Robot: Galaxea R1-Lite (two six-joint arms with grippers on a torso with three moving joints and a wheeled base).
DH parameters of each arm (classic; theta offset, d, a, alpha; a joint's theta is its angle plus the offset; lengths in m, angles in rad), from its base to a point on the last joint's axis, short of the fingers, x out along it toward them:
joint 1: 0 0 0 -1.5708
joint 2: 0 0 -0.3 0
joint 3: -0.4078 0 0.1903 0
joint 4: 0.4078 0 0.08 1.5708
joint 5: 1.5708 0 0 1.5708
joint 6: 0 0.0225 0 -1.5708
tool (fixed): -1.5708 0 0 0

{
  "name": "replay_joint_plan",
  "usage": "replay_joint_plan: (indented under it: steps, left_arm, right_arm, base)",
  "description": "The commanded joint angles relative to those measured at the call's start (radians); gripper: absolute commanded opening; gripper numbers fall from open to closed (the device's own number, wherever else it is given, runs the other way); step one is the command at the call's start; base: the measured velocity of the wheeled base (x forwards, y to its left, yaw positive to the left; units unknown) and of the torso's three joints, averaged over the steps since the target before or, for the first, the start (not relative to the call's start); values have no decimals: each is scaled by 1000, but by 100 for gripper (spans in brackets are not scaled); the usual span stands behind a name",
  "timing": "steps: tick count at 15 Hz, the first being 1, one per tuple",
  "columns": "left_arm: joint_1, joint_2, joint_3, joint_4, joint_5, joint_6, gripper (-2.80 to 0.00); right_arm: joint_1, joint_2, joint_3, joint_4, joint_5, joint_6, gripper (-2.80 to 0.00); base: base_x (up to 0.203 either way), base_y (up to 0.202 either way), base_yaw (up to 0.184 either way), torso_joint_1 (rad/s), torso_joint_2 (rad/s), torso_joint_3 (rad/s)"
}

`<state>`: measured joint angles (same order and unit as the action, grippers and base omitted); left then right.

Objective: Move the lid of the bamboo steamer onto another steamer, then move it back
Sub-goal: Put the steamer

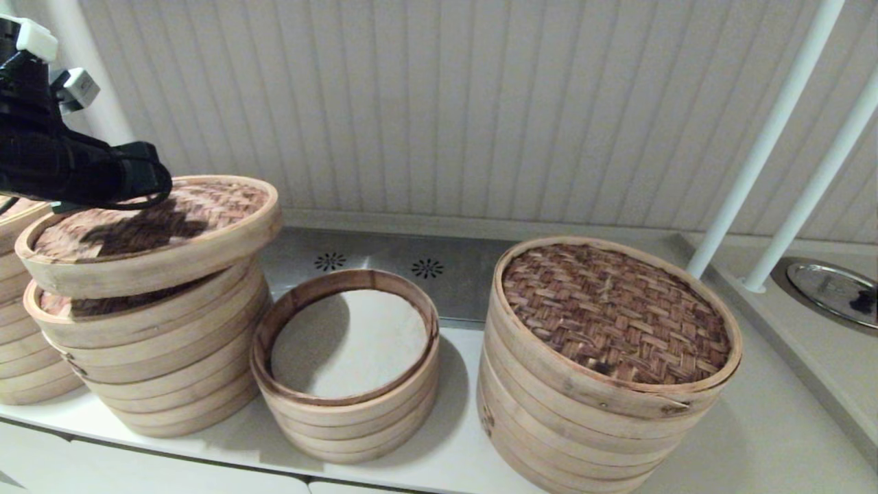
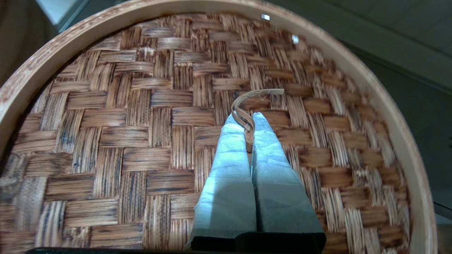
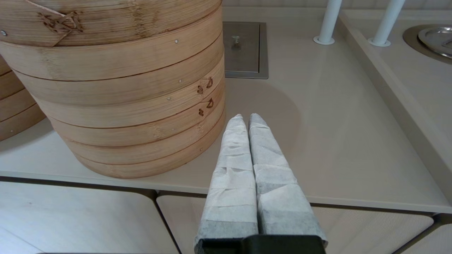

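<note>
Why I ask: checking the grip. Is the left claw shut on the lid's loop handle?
Yes, the left claw pinches the loop handle of the bamboo steamer lid.

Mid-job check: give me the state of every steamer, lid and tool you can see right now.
bamboo steamer lid: lifted, tilted over the medium steamer.
left tool: shut on the lid's loop handle.
small steamer: uncovered.
large steamer: covered.
right tool: shut, holding nothing.

A pale counter (image 1: 754, 425) carries the open, lidless steamer (image 1: 346, 363) as landmark. The medium stack (image 1: 164, 357) stands touching its left; another stack (image 1: 20, 357), partly cut off, further left; the widest stack (image 1: 603, 384) right.
</note>
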<state>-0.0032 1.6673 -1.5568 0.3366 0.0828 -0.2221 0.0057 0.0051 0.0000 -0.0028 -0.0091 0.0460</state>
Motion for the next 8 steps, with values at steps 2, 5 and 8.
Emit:
replay_joint_plan:
  steps: [2, 5, 8]
  left_arm:
    - [-48, -23, 0, 8, -3, -31, -280]
    - [-130, -69, 18, 28, -21, -50, -280]
    - [-220, -107, 60, 17, -23, -67, -280]
  right_arm:
    - [0, -1, 3, 0, 0, 0, -280]
    - [0, -1, 3, 0, 0, 0, -280]
    - [0, -1, 3, 0, 0, 0, -280]
  base:
    - [0, 0, 0, 0, 0, 0]
    - [0, 0, 0, 0, 0, 0]
    - [0, 0, 0, 0, 0, 0]
